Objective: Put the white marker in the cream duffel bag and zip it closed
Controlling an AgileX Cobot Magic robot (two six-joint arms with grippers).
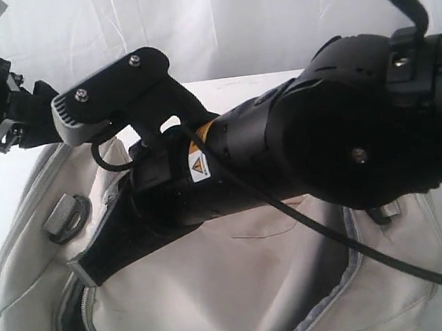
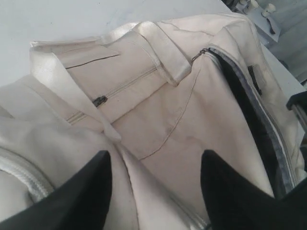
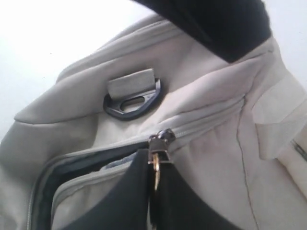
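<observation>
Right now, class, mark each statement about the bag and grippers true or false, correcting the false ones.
The right gripper is shut on the zipper pull of the cream duffel bag. True.
The left gripper is shut on the bag's fabric. False: its jaws stand open above it, holding nothing.
The main zip is fully closed. False: it gapes, showing dark lining.
A black strap ring sits near the zipper pull. True.
The white marker lies on the bag. False: no view shows it.

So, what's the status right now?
Left gripper open above bag. Right gripper shut on zipper pull. Bag part open; marker out of sight.
</observation>
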